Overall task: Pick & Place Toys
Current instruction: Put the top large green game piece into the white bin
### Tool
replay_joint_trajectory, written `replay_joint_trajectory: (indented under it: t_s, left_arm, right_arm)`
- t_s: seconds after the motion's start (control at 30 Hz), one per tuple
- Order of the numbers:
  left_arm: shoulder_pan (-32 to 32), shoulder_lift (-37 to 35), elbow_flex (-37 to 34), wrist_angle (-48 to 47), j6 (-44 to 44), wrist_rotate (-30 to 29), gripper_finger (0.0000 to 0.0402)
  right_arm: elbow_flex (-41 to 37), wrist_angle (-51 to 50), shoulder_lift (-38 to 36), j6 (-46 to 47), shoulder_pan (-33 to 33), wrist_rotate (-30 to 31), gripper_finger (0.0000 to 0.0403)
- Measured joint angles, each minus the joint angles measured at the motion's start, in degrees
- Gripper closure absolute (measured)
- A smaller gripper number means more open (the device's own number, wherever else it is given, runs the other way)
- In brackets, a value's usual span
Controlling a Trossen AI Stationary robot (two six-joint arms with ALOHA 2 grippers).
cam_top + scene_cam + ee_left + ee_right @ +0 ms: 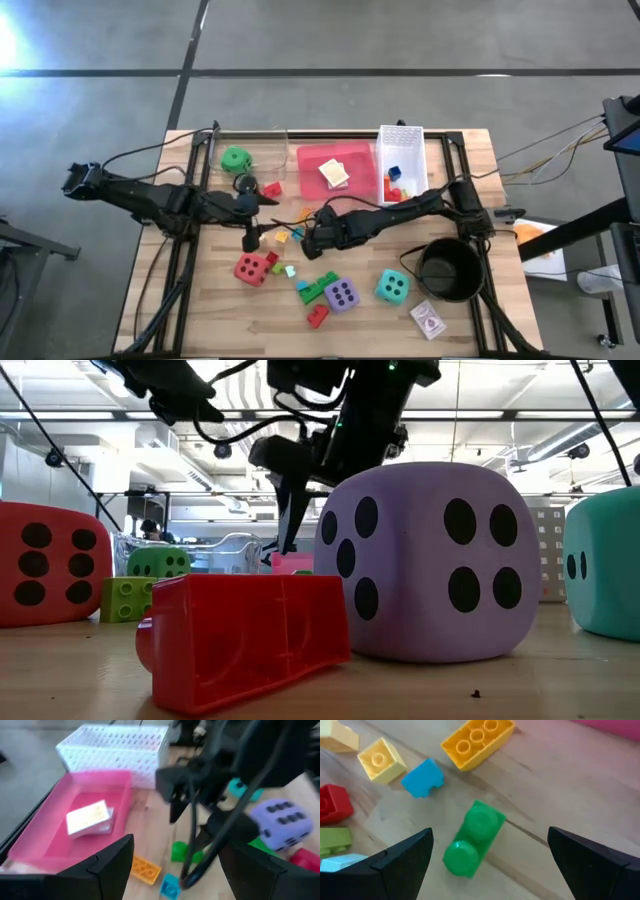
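Hovering my right gripper (485, 855) spread wide over a green brick (472, 840).
My left gripper (172, 870) waits parted, mid-table.

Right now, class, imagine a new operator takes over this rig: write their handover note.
Right claw: open, empty, hovering over the green brick mid-table.
Left claw: open, empty, beside it.
Done: card pack in pink tray; some bricks in white basket.
Left: red die, purple die, teal die, green die, loose bricks, card pack near black pot.
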Motion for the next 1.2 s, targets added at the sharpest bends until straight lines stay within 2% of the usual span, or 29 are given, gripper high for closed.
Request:
replay_joint_trajectory:
  t_s: [0.1, 0.33, 0.63, 0.87, 1.2]
  left_arm:
    - [0.0, -3.5, -1.7, 1.6, 0.1, 2.8, 0.0117]
    - [-0.1, -8.9, -5.2, 1.8, -1.5, 3.4, 0.0117]
    - [-0.1, -9.3, -5.4, 2.3, -1.5, 3.4, 0.0117]
    - [-0.1, -9.3, -5.4, 2.3, -1.8, 3.4, 0.0117]
    - [-0.1, -9.3, -5.4, 2.1, -1.9, 3.4, 0.0117]
  right_arm:
    - [0.0, -0.2, 0.7, 0.2, 0.1, -0.8, 0.0018]
    - [0.0, 0.2, 1.0, 1.9, 0.8, -1.2, 0.0018]
    - [-0.1, 0.5, 1.0, 3.3, 0.7, -1.0, 0.0019]
    - [1.2, 1.4, 5.5, 2.3, 1.0, -1.4, 0.0019]
    - [1.5, 1.3, 5.5, 2.4, 1.0, -1.0, 0.0024]
